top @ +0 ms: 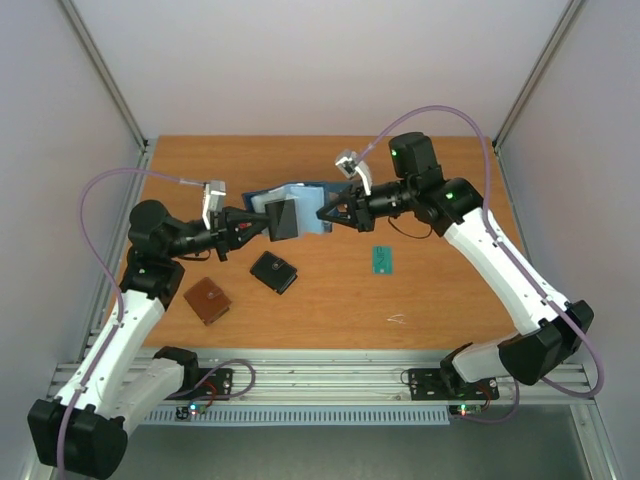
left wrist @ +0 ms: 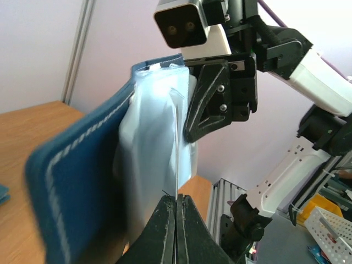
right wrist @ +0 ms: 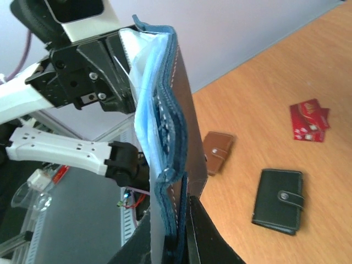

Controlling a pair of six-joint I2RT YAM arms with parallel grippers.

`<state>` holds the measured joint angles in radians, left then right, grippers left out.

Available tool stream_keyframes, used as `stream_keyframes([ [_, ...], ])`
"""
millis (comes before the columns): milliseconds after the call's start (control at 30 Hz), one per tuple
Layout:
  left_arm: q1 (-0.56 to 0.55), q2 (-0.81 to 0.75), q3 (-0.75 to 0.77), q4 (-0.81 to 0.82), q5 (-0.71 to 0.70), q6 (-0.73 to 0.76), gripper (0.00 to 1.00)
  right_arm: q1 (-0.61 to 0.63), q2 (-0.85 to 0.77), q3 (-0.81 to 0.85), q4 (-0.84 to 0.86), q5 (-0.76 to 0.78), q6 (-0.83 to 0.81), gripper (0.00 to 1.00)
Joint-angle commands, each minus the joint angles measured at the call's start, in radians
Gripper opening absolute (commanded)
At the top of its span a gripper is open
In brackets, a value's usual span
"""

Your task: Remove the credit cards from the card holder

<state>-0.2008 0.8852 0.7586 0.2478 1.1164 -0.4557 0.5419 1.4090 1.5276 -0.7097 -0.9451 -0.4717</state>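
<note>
The card holder [top: 290, 212] is held above the desk [top: 440, 310], left claw [top: 262, 226] pinching a dark card from its clear pocket, right claw [top: 322, 213] pinching its blue cover. A teal-green card [top: 382, 260] lies at its four o'clock

- A black wallet [top: 274, 271] lies shut on the wooden table [top: 440, 310], its snap tab fastened.
- A brown wallet [top: 208, 300], also with a snap tab, lies near it towards the left front corner, not touching.
- A slotted metal rail [top: 330, 385] runs along the table's near edge.
</note>
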Motion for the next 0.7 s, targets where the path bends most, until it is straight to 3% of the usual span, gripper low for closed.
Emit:
stream_keyframes([
  [0, 0.020, -0.013, 0.011, -0.147, -0.046, 0.126, 0.00, -0.084, -0.053, -0.053, 0.037, -0.016, 0.033, 0.01],
  [200, 0.022, 0.005, 0.022, -0.413, -0.335, 0.383, 0.00, -0.224, -0.089, -0.122, 0.054, 0.076, 0.128, 0.01],
  [333, 0.006, 0.057, 0.031, -0.432, -0.430, 0.498, 0.00, -0.240, -0.091, -0.130, 0.062, 0.073, 0.147, 0.01],
  [433, -0.095, 0.120, 0.046, -0.426, -0.537, 0.628, 0.00, -0.252, -0.093, -0.132, 0.061, 0.128, 0.167, 0.01],
  [567, -0.272, 0.241, 0.047, -0.368, -0.634, 1.111, 0.00, -0.305, -0.108, -0.138, 0.061, 0.183, 0.202, 0.01],
  [667, -0.298, 0.342, -0.001, -0.239, -0.486, 1.469, 0.00, -0.375, -0.135, -0.163, 0.065, 0.206, 0.213, 0.01],
])
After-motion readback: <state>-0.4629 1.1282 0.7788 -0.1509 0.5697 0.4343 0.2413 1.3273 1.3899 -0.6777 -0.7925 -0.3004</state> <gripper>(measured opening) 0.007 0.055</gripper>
